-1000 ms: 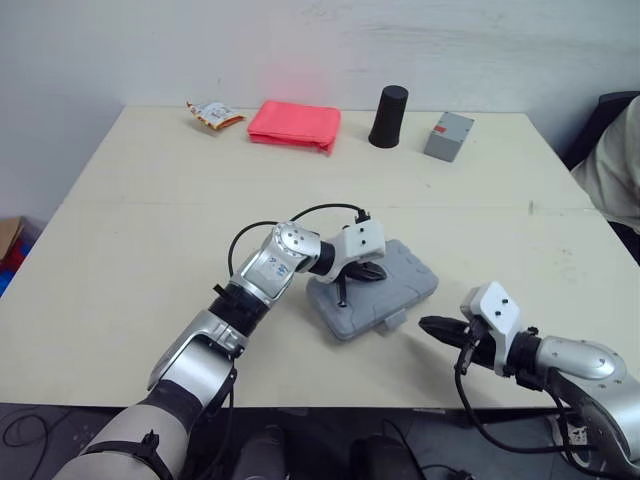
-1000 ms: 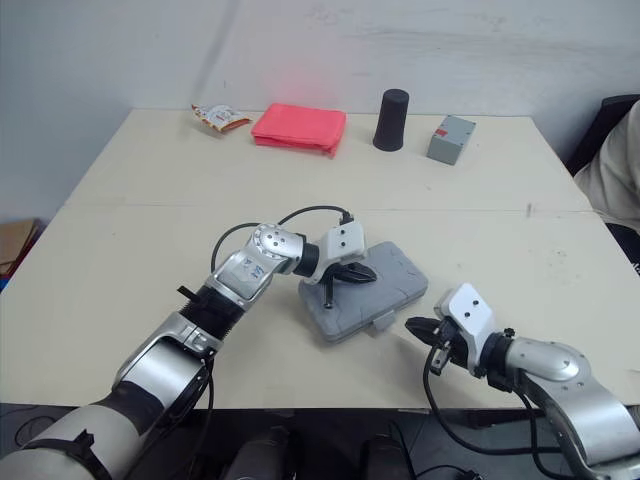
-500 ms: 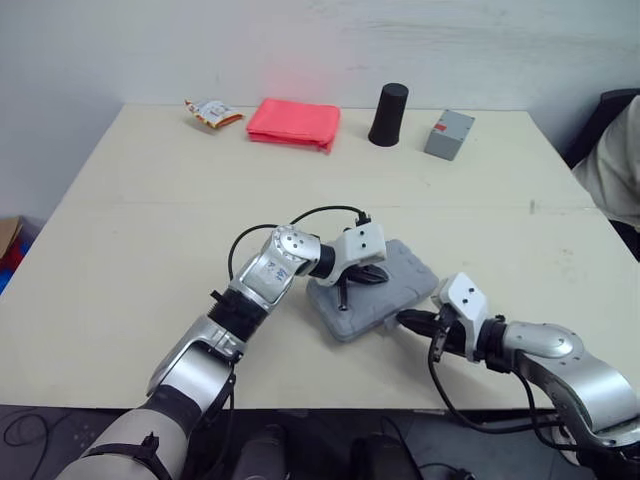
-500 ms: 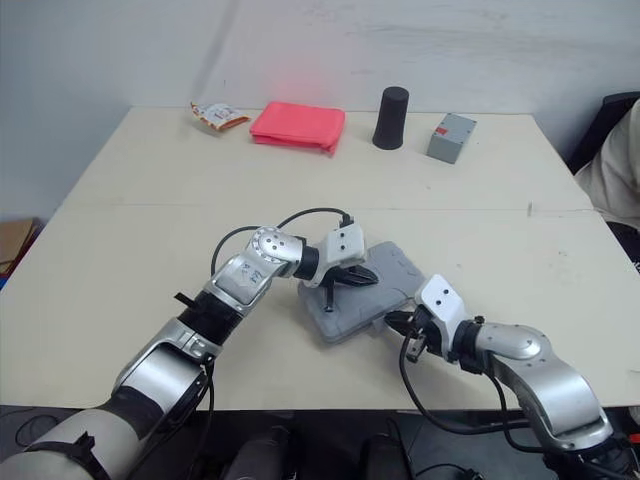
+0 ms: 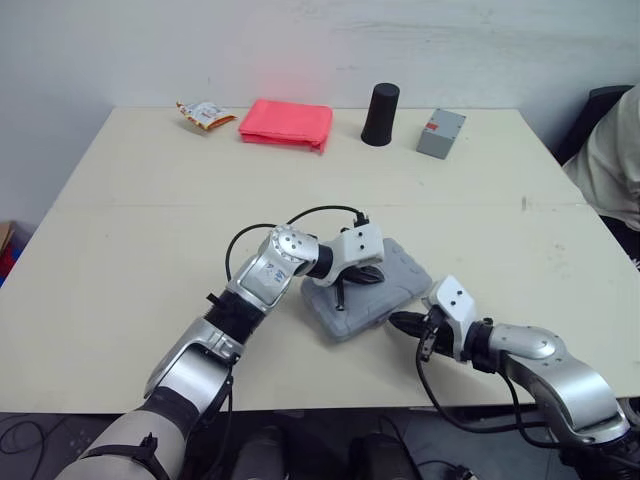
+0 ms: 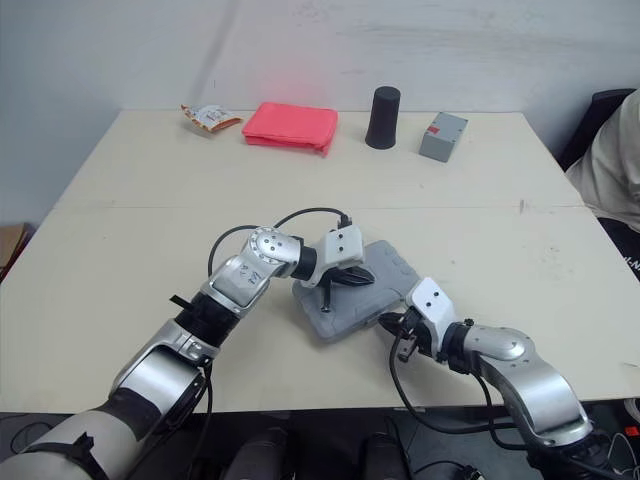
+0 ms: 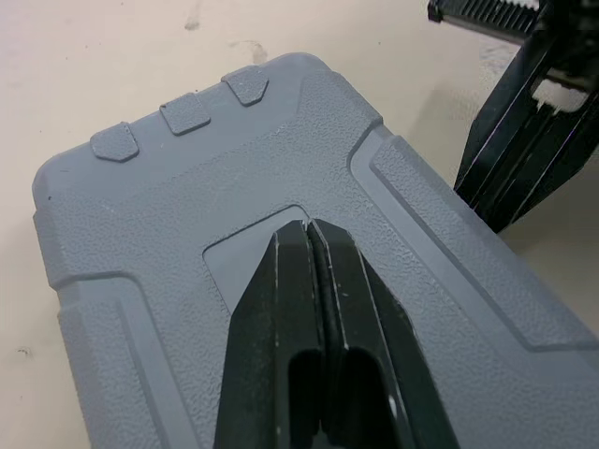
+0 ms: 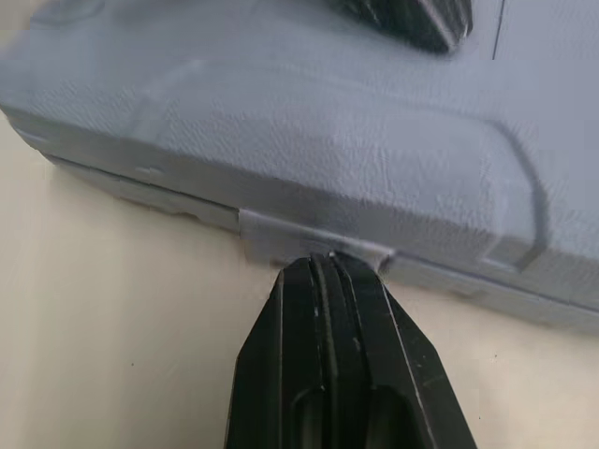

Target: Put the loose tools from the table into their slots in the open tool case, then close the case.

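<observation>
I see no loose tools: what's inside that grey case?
The case is closed, so its inside is hidden. On top rest the shut fingers of the left gripper.

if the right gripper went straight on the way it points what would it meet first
The latch tab on the front edge of the closed gray tool case: the right gripper, fingers together, points straight at it, seemingly touching or nearly so.
</observation>
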You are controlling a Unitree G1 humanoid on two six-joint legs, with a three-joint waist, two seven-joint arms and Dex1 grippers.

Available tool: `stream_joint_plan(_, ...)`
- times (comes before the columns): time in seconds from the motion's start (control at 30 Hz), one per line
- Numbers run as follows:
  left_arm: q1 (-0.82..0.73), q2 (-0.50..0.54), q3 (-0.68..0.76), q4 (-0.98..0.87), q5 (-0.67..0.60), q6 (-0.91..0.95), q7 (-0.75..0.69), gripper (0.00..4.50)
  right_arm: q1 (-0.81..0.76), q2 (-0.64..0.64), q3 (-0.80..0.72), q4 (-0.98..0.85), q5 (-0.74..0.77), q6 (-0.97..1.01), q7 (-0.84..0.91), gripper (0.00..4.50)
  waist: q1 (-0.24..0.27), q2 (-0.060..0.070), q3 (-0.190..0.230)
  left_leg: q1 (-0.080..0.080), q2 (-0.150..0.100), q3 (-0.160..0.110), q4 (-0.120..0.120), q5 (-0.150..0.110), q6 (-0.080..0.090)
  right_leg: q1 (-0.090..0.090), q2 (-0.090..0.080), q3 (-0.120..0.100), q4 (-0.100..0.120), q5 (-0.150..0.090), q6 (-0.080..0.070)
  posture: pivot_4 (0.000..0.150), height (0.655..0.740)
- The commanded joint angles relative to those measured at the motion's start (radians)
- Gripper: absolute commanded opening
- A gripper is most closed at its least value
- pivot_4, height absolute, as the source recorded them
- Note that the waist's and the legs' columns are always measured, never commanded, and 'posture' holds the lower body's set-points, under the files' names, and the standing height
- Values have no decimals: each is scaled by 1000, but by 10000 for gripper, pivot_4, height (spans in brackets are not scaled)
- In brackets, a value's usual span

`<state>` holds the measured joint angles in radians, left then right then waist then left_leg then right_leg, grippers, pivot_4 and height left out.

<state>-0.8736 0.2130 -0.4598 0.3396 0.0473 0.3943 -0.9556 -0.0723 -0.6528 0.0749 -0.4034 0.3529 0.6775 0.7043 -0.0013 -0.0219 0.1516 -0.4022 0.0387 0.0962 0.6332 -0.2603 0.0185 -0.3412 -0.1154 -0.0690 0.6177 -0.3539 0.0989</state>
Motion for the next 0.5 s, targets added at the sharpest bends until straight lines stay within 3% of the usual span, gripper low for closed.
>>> stream_joint_plan(0.03, 63, 3, -132, 29, 81, -28, -42, 0, -7, 20, 15, 2, -21, -4, -32, 692, 0, 0, 0, 0, 0, 0, 0, 0, 0, 0, 0, 0, 0, 0, 0, 1500, 7355)
stream_joint_plan(0.4, 111, 22, -199, 41, 198, -201, -58, 0, 15, 14, -11, -53, -3, 33, -22, 692, 1, 1, 0, 0, 0, 0, -4, 0, -1, 0, 0, -1, -5, 0, 0, 1500, 7355)
stream_joint_plan(0.5, 109, -11, -146, 11, 148, -147, -79, 0, 54, -40, -40, -119, 34, 63, 24, 692, 13, 3, -1, -2, 0, -1, -6, 0, -1, 0, 0, -2, -7, 0, -1, 1500, 7355)
